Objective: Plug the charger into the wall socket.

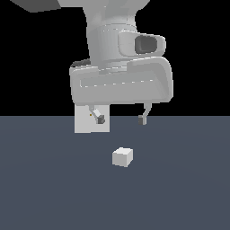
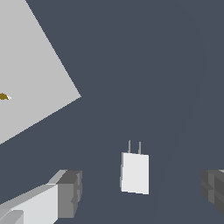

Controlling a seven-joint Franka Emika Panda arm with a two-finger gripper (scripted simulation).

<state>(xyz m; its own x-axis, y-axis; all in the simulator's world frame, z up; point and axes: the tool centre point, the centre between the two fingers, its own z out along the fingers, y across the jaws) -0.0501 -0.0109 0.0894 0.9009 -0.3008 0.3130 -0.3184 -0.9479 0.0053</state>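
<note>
The charger (image 1: pixel 122 157) is a small white cube lying on the dark grey floor, near the middle of the exterior view. In the wrist view the charger (image 2: pixel 134 173) shows two thin prongs pointing toward the wall socket. The wall socket (image 1: pixel 85 123) is an upright white square plate behind it, partly hidden by my hand; one yellowish hole shows in the wrist view on the socket (image 2: pixel 30 74). My gripper (image 1: pixel 121 119) hangs open and empty above the charger, its fingers (image 2: pixel 68 192) spread wide to either side of it.
The dark grey floor (image 1: pixel 179 188) stretches all around. The background above it is black. The robot's large white hand fills the upper part of the exterior view.
</note>
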